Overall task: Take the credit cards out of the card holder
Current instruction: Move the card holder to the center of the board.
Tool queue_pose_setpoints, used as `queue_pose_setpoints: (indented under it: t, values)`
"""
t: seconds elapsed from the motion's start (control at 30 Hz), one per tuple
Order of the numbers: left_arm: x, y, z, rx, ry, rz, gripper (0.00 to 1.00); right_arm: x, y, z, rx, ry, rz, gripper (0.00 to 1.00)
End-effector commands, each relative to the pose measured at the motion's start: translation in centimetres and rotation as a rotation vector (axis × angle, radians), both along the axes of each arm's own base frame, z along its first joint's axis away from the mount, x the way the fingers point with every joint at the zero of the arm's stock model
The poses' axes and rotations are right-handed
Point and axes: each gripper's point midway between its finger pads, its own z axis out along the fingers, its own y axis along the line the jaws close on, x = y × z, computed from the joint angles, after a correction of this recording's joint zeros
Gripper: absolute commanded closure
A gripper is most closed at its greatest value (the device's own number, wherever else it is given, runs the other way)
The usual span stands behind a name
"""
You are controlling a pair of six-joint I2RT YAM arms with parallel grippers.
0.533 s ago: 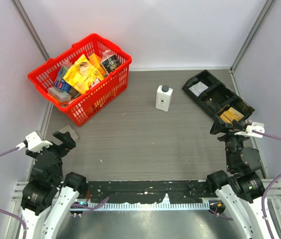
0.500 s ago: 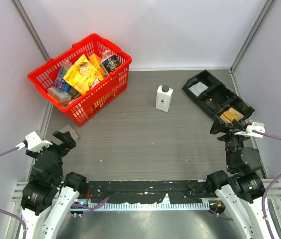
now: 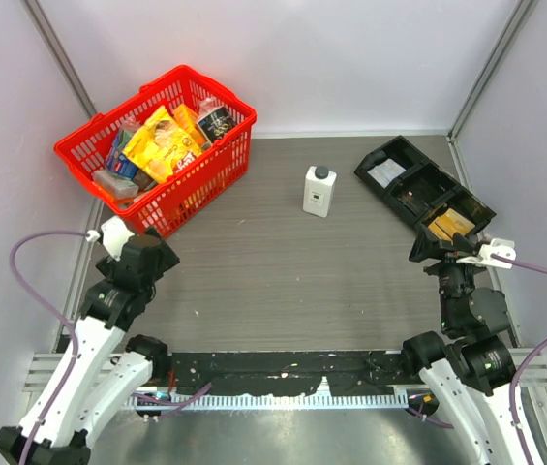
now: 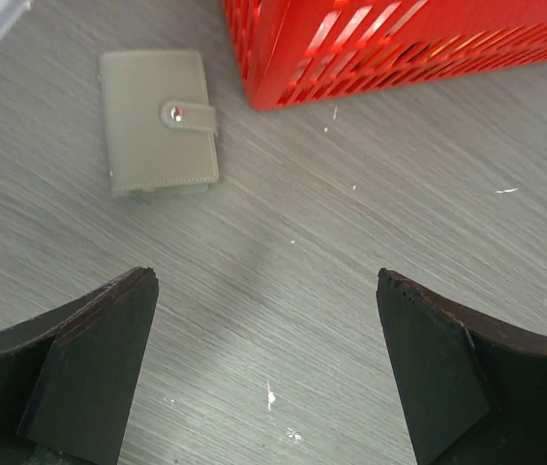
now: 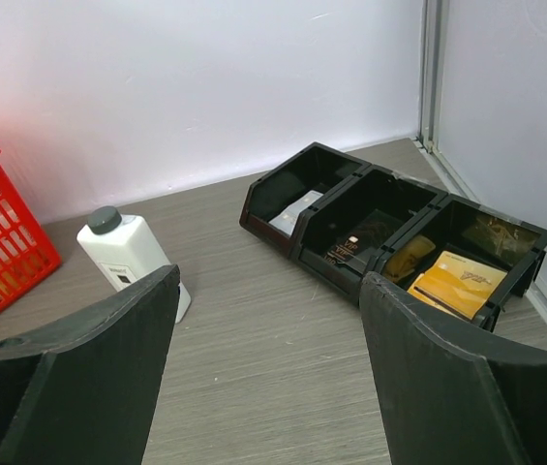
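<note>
The left pincer (image 4: 264,283), jaws spread wide and empty, has swung forward from the near left corner of the table (image 4: 350,291). It now hangs just short of the card holder (image 4: 157,121), which lies snapped shut near the left edge, beside the red basket (image 4: 399,48). No credit cards show, so the approach has only begun. The right pincer (image 5: 268,281) is also spread.

Open tabletop (image 4: 283,262) between tool and card holder (image 4: 157,121), red basket (image 4: 389,48) just beside it.
</note>
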Motion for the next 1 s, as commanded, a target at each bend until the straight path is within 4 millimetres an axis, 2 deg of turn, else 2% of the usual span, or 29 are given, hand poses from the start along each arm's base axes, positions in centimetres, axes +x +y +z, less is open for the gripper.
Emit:
queue_pose_setpoints:
  t: [0.0,0.13,0.23,0.37,0.6,0.77,0.97]
  values:
    - [1.4,-0.2,-1.5,-0.110,0.005,0.106,0.00,0.5,0.5,0.4,-0.011,-0.003,0.022,0.21]
    - [1.7,1.9,-4.2,-0.227,0.045,0.223,0.00,0.6,0.8,0.2,-0.016,0.007,0.035,0.21]
    - [1.5,4.5,-5.1,-0.241,0.034,0.355,0.01,0.7,1.1,0.1,-0.019,0.010,0.050,0.21]
    - [1.8,6.5,-6.4,-0.286,0.035,0.490,0.05,0.8,1.4,0.0,-0.022,0.014,0.062,0.21]
    - [3.6,10.4,-8.3,-0.359,0.000,0.648,0.07,0.6,1.7,0.2,-0.021,0.000,0.083,0.20]
    - [5.3,11.7,-10.9,-0.498,0.033,0.665,0.12,0.5,1.8,0.3,-0.020,-0.008,0.091,0.20]
    - [5.7,12.9,-13.8,-0.475,0.231,0.636,0.18,0.5,1.7,0.2,-0.021,-0.008,0.089,0.20]
